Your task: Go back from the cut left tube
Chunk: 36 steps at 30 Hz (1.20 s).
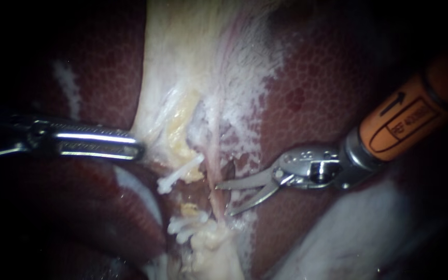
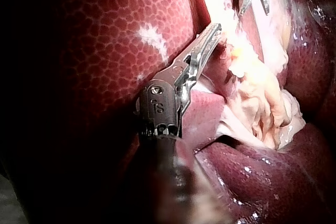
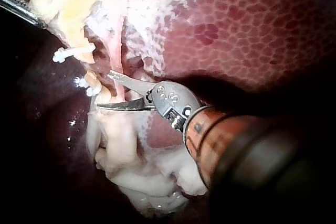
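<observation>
While left instrument [image 1: 139, 149] pinches pale tissue [image 1: 154, 122], right instrument [image 1: 222, 200] has its blades spread apart, tips just beside cut left tube [image 1: 189, 209], w/ white clips [image 1: 180, 175] on both stumps, liver [image 1: 312, 93] either side.

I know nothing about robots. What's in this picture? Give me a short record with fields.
Left instrument: jaws shut on pale tissue
Right instrument: curved blades open, holding nothing, beside the clips
Clips: white, two groups with a gap between them
Liver: dark red, either side of the pale tissue
</observation>
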Each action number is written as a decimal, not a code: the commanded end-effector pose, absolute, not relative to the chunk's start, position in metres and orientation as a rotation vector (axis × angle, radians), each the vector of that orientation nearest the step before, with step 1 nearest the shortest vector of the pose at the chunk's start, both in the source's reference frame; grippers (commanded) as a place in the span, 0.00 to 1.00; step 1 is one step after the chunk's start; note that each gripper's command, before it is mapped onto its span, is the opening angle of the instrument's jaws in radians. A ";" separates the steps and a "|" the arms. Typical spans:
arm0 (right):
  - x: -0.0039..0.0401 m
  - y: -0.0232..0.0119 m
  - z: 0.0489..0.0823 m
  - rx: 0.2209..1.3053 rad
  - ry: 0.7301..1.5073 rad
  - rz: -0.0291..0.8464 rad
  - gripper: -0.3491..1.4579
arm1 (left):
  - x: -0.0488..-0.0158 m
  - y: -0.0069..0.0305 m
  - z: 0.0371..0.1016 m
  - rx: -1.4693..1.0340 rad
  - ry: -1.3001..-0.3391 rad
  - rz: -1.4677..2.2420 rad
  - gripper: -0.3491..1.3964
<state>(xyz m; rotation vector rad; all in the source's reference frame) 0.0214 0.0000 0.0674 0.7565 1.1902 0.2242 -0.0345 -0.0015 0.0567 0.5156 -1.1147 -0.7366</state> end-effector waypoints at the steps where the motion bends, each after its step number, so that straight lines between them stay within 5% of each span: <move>1: 0.0210 0.0004 0.0671 0.743 1.192 0.222 0.71 | -0.0345 -0.0016 0.0567 0.516 -1.115 -0.736 0.00; 12: 0.0164 0.0040 0.0626 0.591 1.221 0.187 0.86 | -0.0345 -0.0015 0.0568 0.516 -1.115 -0.736 0.00; 36: 0.0139 0.0060 0.0579 0.483 1.286 0.117 0.82 | -0.0349 -0.0014 0.0568 0.516 -1.115 -0.737 0.00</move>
